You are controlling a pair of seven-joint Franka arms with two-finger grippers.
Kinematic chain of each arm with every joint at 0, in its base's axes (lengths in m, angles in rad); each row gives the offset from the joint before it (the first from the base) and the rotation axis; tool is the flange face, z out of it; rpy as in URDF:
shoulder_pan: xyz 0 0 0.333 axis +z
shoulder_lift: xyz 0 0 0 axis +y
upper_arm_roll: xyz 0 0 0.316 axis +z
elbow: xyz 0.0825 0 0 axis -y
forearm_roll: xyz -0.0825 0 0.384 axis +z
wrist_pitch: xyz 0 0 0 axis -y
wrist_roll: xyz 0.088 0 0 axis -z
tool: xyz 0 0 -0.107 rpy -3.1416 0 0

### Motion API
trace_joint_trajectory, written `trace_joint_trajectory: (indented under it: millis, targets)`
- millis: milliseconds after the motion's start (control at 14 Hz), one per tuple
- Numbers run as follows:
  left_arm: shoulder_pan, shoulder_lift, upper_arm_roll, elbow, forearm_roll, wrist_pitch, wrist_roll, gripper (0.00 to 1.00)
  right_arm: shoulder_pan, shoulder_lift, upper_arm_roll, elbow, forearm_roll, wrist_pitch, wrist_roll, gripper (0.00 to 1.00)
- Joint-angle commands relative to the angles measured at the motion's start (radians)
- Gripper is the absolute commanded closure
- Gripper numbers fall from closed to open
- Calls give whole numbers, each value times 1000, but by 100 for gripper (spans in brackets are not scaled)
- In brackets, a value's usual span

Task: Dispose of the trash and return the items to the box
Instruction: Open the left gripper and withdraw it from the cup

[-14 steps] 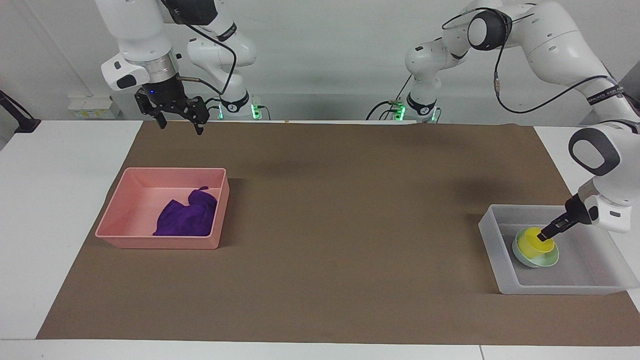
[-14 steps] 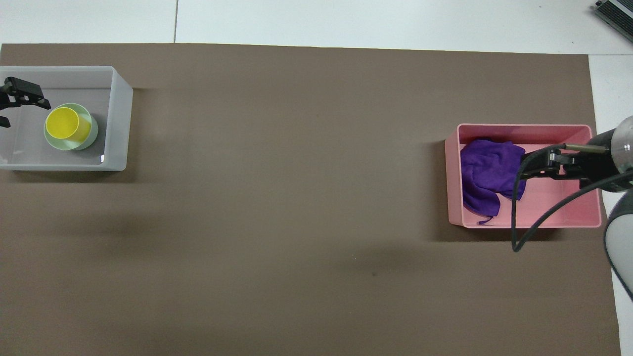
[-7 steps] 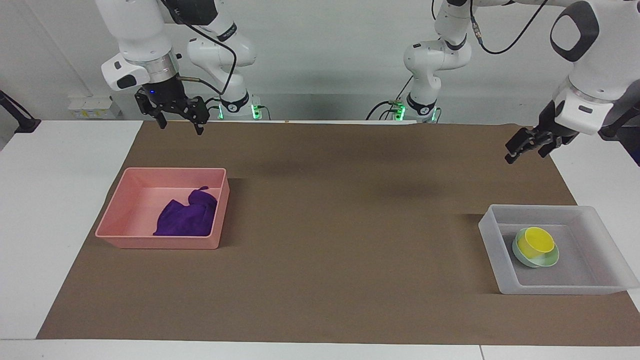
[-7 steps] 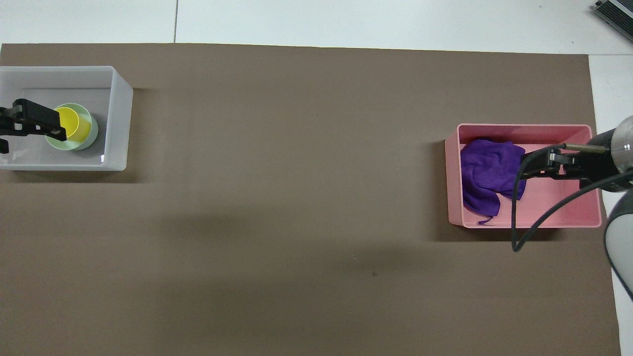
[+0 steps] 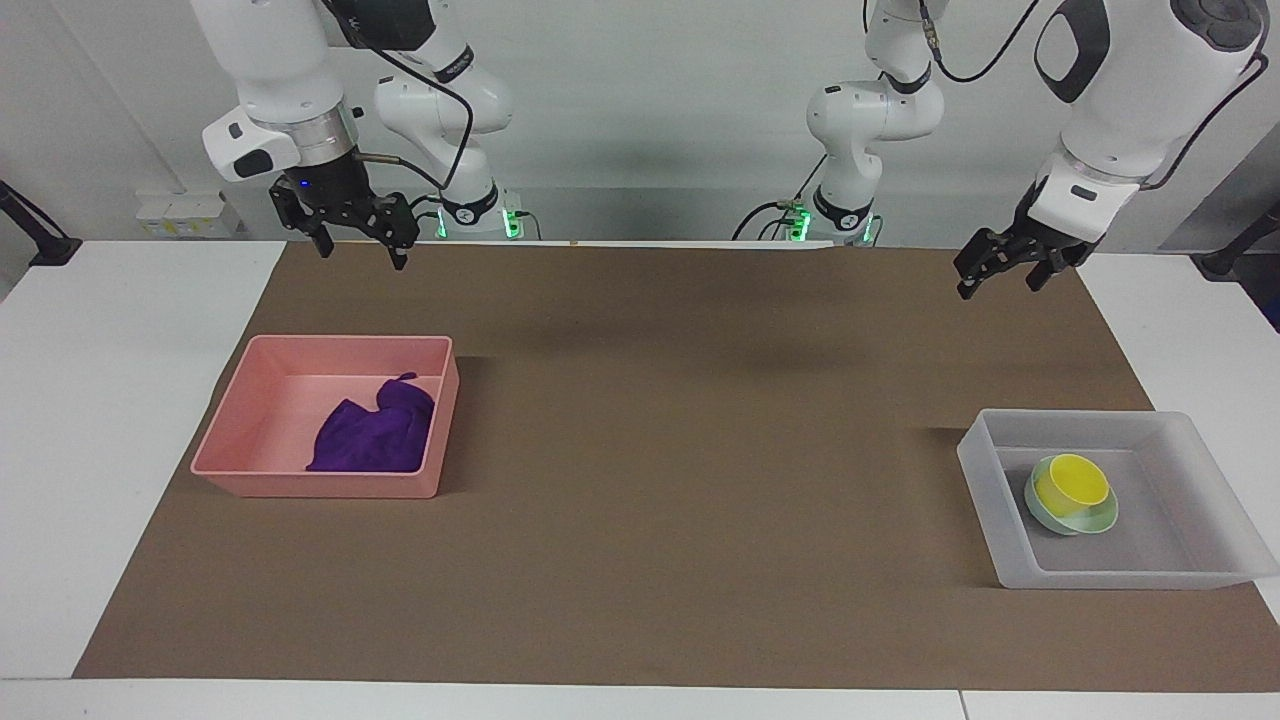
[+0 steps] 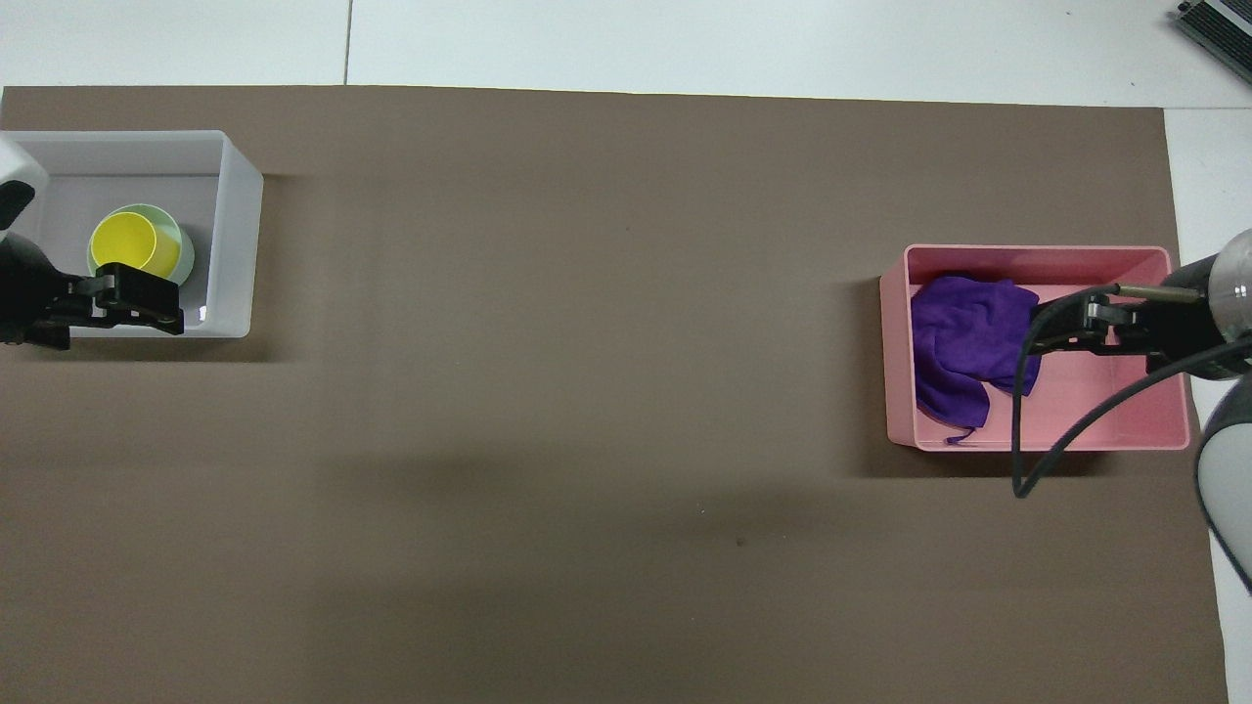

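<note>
Purple cloth (image 5: 375,437) crumpled in pink tray (image 5: 240,432) — left gripper (image 5: 1001,272), right gripper (image 5: 357,238) both empty, fingers apart.

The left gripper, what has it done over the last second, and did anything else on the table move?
The left gripper left the small yellow plastic cup nested in the pale green round bowl inside the translucent grey plastic tray, then rose open and empty toward the robots. The right gripper waits open above the table; the purple fabric cloth stayed in the pink rectangular tray.
</note>
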Motion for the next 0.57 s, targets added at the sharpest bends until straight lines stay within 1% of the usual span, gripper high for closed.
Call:
trace_joint_trajectory:
  millis: [0, 214, 357, 500]
  targets:
    - [-22, -15, 8, -8, 23, -12, 12, 0, -5, -24, -5, -23, 30, 3, -26, 0]
    - [-20, -15, 8, -8, 23, -12, 12, 0, -4, -21, 0, -21, 30, 15, -38, 0]
    - [-20, -15, 8, -7, 23, -12, 14, 0, -7, -16, -5, -12, 30, 22, -125, 0]
    - [-16, -16, 8, -8, 21, -12, 12, 0, -7, -12, -5, -5, 31, 20, -138, 0]
